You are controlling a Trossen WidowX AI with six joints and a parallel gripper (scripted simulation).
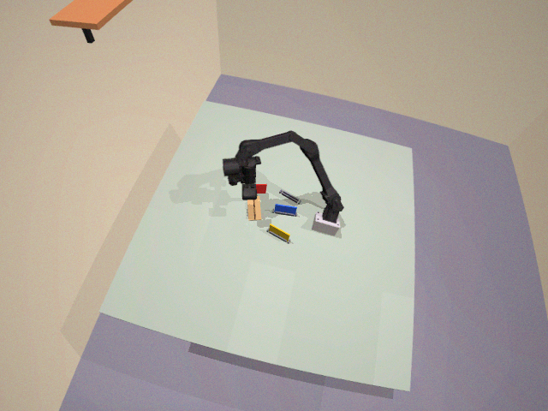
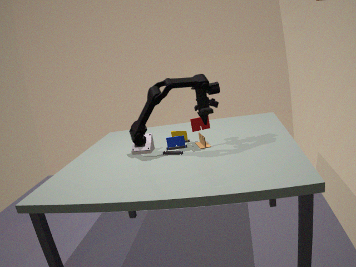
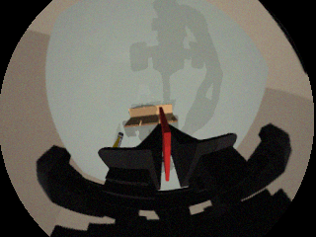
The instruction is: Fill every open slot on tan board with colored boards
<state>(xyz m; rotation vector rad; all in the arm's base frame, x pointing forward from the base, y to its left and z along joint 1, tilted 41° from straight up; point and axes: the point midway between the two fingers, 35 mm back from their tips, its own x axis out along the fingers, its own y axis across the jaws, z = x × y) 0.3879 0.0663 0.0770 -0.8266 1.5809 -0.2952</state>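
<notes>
Pale green surface (image 1: 309, 287) (image 2: 183, 175) (image 3: 94, 74), claw (image 1: 249, 194) (image 2: 205, 122) (image 3: 169, 143) nearly shut w/ red bd (image 1: 261, 188) (image 2: 197, 124) (image 3: 166, 143) gripped, upright, notch down, long axis approx crosswise to tan bd (image 1: 257, 208) (image 2: 202, 140) (image 3: 150, 118)

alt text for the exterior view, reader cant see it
A black robot arm's gripper holds a red board, notch down, above a tan board standing on a pale green table. Nearer the arm's base, blue and yellow boards stand in holders beside an empty holder.
</notes>
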